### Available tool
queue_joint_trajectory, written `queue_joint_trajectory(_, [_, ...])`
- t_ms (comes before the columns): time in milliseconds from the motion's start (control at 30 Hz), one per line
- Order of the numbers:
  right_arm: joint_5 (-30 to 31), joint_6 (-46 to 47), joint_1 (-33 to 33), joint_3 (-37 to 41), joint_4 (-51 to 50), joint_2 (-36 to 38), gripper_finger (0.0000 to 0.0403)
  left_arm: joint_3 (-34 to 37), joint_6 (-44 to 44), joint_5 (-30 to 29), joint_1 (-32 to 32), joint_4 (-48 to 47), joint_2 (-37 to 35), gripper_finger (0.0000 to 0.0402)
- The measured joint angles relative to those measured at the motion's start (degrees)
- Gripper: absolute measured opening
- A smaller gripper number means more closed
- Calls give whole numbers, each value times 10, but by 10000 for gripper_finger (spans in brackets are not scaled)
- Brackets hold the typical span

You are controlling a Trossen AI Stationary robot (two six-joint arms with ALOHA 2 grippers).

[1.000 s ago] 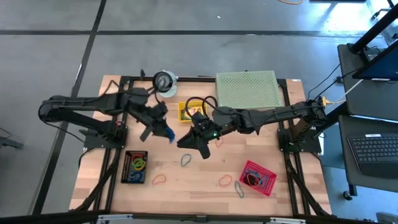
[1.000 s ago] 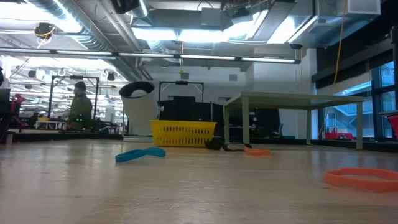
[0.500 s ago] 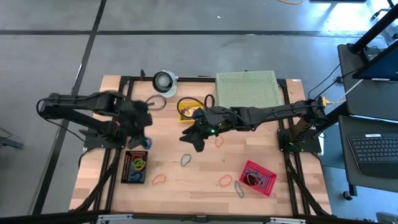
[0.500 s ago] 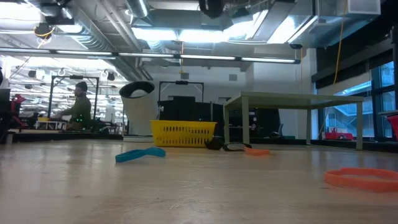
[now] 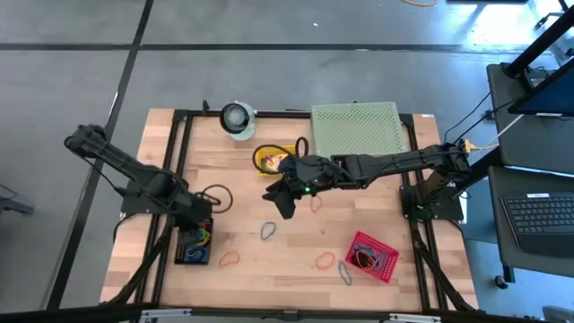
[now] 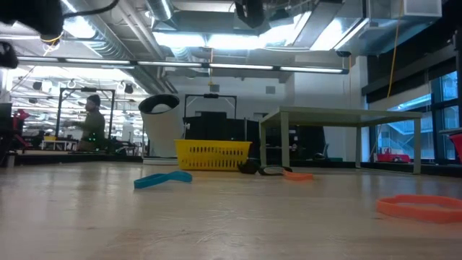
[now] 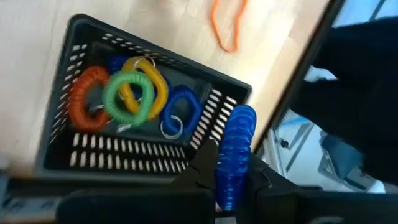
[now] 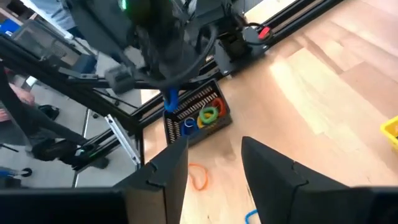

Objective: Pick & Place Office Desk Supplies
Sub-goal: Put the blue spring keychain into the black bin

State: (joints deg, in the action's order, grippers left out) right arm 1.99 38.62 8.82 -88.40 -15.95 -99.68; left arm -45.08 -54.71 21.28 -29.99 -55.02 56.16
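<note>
My left gripper [image 7: 231,180] is shut on a blue coiled band [image 7: 235,143] just above a black basket [image 7: 74,140]. The basket stands near the table's left edge and holds orange, green, yellow and blue coils. From above, the gripper [image 5: 199,226] hangs over that basket [image 5: 192,242]. My right gripper [image 5: 280,205] hovers open over the table's middle, holding nothing [image 8: 214,168]. Loose bands lie flat on the wood: a blue one [image 5: 268,231] and two orange ones [image 5: 230,260] [image 5: 324,261]. My left gripper pinches the blue coiled band between its two fingers [image 7: 208,169], on the band's lower part [image 7: 229,177]. The fingers slant down from above. The band sticks out past the fingertips, lifted clear over the black basket's rim [image 7: 214,102].
A yellow basket [image 5: 273,160], a white-and-grey roll [image 5: 238,117] and a pale green perforated stand [image 5: 356,128] are along the far side. A red basket [image 5: 370,256] sits near right, with a grey band [image 5: 345,274] beside it. Another orange band [image 5: 315,203] lies by my right gripper.
My left gripper has swung from the table's middle toward the left and near edges and gone down, tipping to point downward. It carries the blue coiled band and now hangs over the black basket. My right gripper has stayed over the middle, tipping down a little.
</note>
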Motion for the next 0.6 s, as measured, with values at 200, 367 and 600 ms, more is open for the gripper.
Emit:
queue_joint_trajectory(200, [2,-1,0,0,0,0,142,72,-50,-70,-36,69,1,12])
queue_joint_trajectory(367, [2,-1,-2,0,0,0,138,126,-89,-97,-52,125,3,12])
queue_joint_trajectory(600, [2,-1,-1,0,-5,0,136,157,-122,-114,-71,186,4,19])
